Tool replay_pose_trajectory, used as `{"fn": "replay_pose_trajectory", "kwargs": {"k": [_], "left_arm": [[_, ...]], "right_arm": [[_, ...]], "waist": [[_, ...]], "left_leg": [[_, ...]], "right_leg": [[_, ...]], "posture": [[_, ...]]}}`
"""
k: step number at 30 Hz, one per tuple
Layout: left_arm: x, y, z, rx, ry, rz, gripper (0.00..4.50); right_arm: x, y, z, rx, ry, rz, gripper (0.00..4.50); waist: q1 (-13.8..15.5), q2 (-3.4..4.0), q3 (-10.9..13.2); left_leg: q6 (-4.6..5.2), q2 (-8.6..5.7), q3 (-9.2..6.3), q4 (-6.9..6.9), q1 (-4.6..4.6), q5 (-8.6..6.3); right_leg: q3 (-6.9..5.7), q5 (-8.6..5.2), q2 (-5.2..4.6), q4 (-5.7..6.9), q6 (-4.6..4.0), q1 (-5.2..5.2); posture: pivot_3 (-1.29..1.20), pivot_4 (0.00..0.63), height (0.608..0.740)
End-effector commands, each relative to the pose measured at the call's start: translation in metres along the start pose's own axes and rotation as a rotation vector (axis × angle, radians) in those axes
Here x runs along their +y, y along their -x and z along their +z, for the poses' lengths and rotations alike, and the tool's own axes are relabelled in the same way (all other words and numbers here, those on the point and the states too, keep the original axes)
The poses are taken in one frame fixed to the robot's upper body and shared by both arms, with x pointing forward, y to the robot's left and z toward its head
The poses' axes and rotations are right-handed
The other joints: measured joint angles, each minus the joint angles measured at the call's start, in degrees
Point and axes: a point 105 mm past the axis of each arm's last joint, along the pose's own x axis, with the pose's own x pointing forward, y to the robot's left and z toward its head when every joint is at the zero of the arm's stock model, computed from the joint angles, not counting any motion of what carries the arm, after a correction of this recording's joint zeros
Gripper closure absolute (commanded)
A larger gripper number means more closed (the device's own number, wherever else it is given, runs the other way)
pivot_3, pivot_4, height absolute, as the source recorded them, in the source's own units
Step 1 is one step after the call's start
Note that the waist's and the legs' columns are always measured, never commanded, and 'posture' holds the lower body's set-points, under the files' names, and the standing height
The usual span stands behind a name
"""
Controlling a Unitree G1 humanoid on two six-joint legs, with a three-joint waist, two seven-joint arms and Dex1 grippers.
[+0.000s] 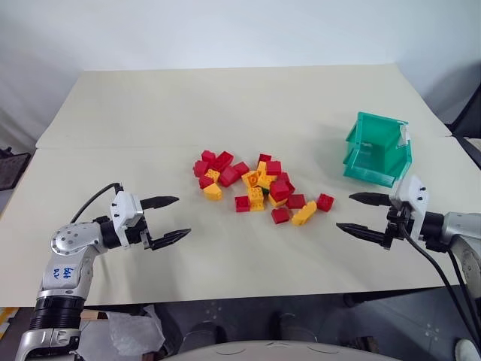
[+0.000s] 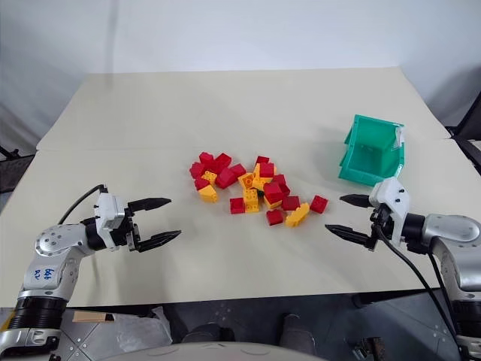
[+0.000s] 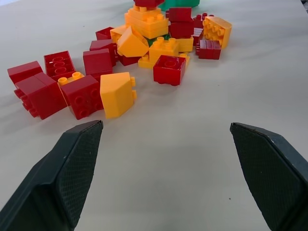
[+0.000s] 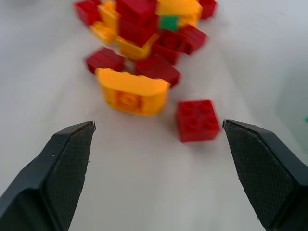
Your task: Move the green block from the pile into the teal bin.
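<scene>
You had both end effectors, left [image 1: 167,219] and right [image 1: 361,213], spread apart and empty; the green block [image 4: 169,22] sat buried mid-pile [image 1: 259,186], so approach from above, then carry to the teal bin [image 1: 378,149]

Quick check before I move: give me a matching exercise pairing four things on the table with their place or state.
Things:
1. green block
2. teal bin
3. left tool
4. right tool

Place or state:
A. open, just in front of the bin
B. buried among red and yellow bricks in the pile
C. open, on the pile's far side from the bin
D. on the table's right side, nothing visible inside

Pairs: 1-B, 2-D, 3-C, 4-A
</scene>
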Motion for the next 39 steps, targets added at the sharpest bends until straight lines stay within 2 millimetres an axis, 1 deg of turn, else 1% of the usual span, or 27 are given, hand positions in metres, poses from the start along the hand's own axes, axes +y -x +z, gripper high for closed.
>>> {"fn": "replay_pose_trajectory", "kwargs": {"k": [1, 3, 4, 5, 6, 7, 8, 10, 12, 14, 16, 17, 19, 23, 26, 30, 33, 37, 39], "left_arm": [[0.006, -0.002, 0.015, -0.044, -0.029, 0.017, 0.0], [0.006, -0.003, 0.018, -0.05, -0.055, 0.012, 0.0], [0.005, -0.004, 0.018, -0.052, -0.066, 0.007, 0.0], [0.005, -0.004, 0.019, -0.054, -0.063, 0.008, 0.0], [0.005, -0.005, 0.022, -0.075, -0.035, 0.002, 0.0], [0.005, -0.005, 0.024, -0.091, -0.015, -0.003, 0.0], [0.005, -0.006, 0.026, -0.096, -0.022, -0.015, 0.0], [0.004, -0.007, 0.03, -0.11, -0.042, -0.037, 0.0], [0.003, -0.007, 0.033, -0.125, -0.047, -0.052, 0.0], [0.001, -0.007, 0.037, -0.139, -0.052, -0.075, 0.0], [-0.001, -0.007, 0.04, -0.152, -0.055, -0.093, 0.0], [-0.002, -0.007, 0.042, -0.16, -0.056, -0.103, 0.0], [-0.003, -0.007, 0.044, -0.166, -0.056, -0.117, 0.0], [-0.007, -0.007, 0.044, -0.166, -0.069, -0.134, 0.0], [-0.011, -0.007, 0.043, -0.17, -0.067, -0.127, 0.0], [-0.014, -0.006, 0.04, -0.165, -0.066, -0.117, 0.0], [-0.013, -0.007, 0.04, -0.163, -0.067, -0.108, 0.0], [-0.01, -0.009, 0.04, -0.166, -0.07, -0.098, 0.0], [-0.009, -0.01, 0.04, -0.168, -0.071, -0.095, 0.0]], "right_arm": [[-0.005, -0.013, 0.024, -0.005, 0.044, -0.086, 0.22], [0.004, -0.019, 0.037, -0.037, -0.003, -0.064, 0.61], [0.01, -0.021, 0.044, -0.063, -0.021, -0.043, 0.93], [0.019, -0.025, 0.053, -0.094, -0.028, -0.009, 1.29], [0.033, -0.033, 0.064, -0.129, -0.038, 0.036, 1.63], [0.044, -0.037, 0.072, -0.15, -0.044, 0.068, 1.97], [0.055, -0.047, 0.078, -0.159, -0.063, 0.097, 2.35], [0.069, -0.061, 0.083, -0.164, -0.094, 0.127, 3.05], [0.075, -0.071, 0.086, -0.17, -0.121, 0.143, 3.75], [0.083, -0.088, 0.085, -0.16, -0.158, 0.158, 4.48], [0.09, -0.101, 0.083, -0.146, -0.171, 0.169, 4.48], [0.09, -0.111, 0.082, -0.146, -0.176, 0.163, 4.48], [0.089, -0.124, 0.081, -0.15, -0.174, 0.146, 4.48], [0.073, -0.14, 0.081, -0.162, -0.168, 0.081, 4.48], [0.048, -0.15, 0.08, -0.183, -0.167, -0.013, 4.48], [0.014, -0.154, 0.075, -0.193, -0.159, -0.122, 4.48], [-0.007, -0.153, 0.069, -0.181, -0.149, -0.193, 4.48], [-0.022, -0.148, 0.061, -0.149, -0.093, -0.242, 4.48], [-0.023, -0.143, 0.069, -0.179, -0.084, -0.239, 4.48]], "waist": [[-0.05, 0.0, 0.0], [-0.01, 0.0, 0.0], [0.01, 0.0, 0.0], [0.03, 0.0, 0.0], [0.03, 0.0, 0.0], [0.03, 0.0, 0.0], [0.02, 0.0, 0.0], [-0.02, 0.0, 0.0], [-0.04, 0.0, 0.0], [0.02, 0.0, 0.0], [-0.06, 0.0, 0.0], [-0.08, 0.0, 0.0], [-0.19, 0.0, 0.0], [-0.21, 0.0, 0.0], [-0.36, 0.0, 0.0], [-0.5, 0.01, 0.0], [-0.6, 0.01, 0.01], [-0.92, 0.03, 0.01], [-1.2, 0.04, 0.02]], "left_leg": [[0.0, 0.02, 0.0, 0.05, -0.02, 0.0], [-0.01, 0.03, 0.0, 0.11, -0.06, 0.0], [-0.01, 0.05, -0.01, 0.11, -0.06, -0.01], [-0.02, 0.05, -0.01, 0.11, -0.07, -0.01], [-0.02, 0.06, -0.03, 0.11, -0.08, -0.02], [-0.01, 0.05, -0.03, 0.11, -0.08, -0.04], [0.0, 0.06, -0.04, 0.11, -0.1, -0.05], [-0.01, 0.08, -0.05, 0.12, -0.11, -0.05], [0.0, 0.06, -0.04, 0.14, -0.11, -0.06], [0.06, 0.02, -0.03, 0.16, -0.13, -0.09], [0.07, 0.01, 0.0, 0.16, -0.13, -0.1], [0.07, 0.01, -0.01, 0.15, -0.15, -0.1], [0.06, -0.03, 0.01, 0.16, -0.15, -0.11], [0.06, -0.15, 0.05, 0.16, -0.18, -0.11], [0.06, -0.15, 0.04, 0.15, -0.17, -0.11], [0.04, -0.13, 0.05, 0.14, -0.16, -0.11], [0.03, -0.12, 0.06, 0.15, -0.17, -0.11], [0.02, -0.09, 0.05, 0.12, -0.16, -0.11], [0.02, -0.09, 0.05, 0.12, -0.17, -0.11]], "right_leg": [[0.01, 0.0, 0.0, 0.02, 0.0, -0.01], [0.03, 0.01, 0.0, 0.05, -0.02, -0.05], [0.03, 0.02, 0.0, 0.06, -0.03, -0.06], [0.03, 0.02, 0.0, 0.06, -0.04, -0.06], [0.01, 0.02, 0.0, 0.05, -0.04, -0.06], [0.01, 0.02, 0.0, 0.05, -0.04, -0.06], [0.0, 0.02, 0.01, 0.05, -0.04, -0.07], [0.0, 0.02, 0.01, 0.06, -0.04, -0.08], [0.01, 0.02, 0.01, 0.06, -0.04, -0.09], [0.02, 0.02, 0.0, 0.06, -0.04, -0.08], [0.02, 0.03, 0.0, 0.06, -0.03, -0.09], [0.02, 0.03, 0.0, 0.06, -0.03, -0.11], [0.01, 0.03, 0.03, 0.08, -0.03, -0.12], [0.01, 0.03, 0.07, 0.07, -0.03, -0.14], [0.01, 0.03, 0.09, 0.07, -0.03, -0.14], [0.01, 0.03, 0.13, 0.08, -0.03, -0.14], [0.02, 0.03, 0.13, 0.08, -0.03, -0.14], [0.01, 0.02, 0.15, 0.07, -0.03, -0.14], [0.01, 0.02, 0.14, 0.06, -0.03, -0.15]], "posture": [[0.0, 0.15, 0.74], [0.0, 0.15, 0.74], [0.0, 0.15, 0.74], [0.0, 0.15, 0.74], [0.0, 0.15, 0.74], [0.0, 0.15, 0.74], [0.0, 0.15, 0.74], [0.0, 0.15, 0.74], [0.0, 0.15, 0.74], [0.0, 0.15, 0.74], [0.0, 0.15, 0.74], [0.0, 0.15, 0.74], [0.0, 0.15, 0.74], [0.0, 0.15, 0.74], [0.0, 0.15, 0.74], [0.0, 0.15, 0.74], [0.0, 0.15, 0.74], [0.0, 0.15, 0.74], [0.0, 0.15, 0.74]]}}
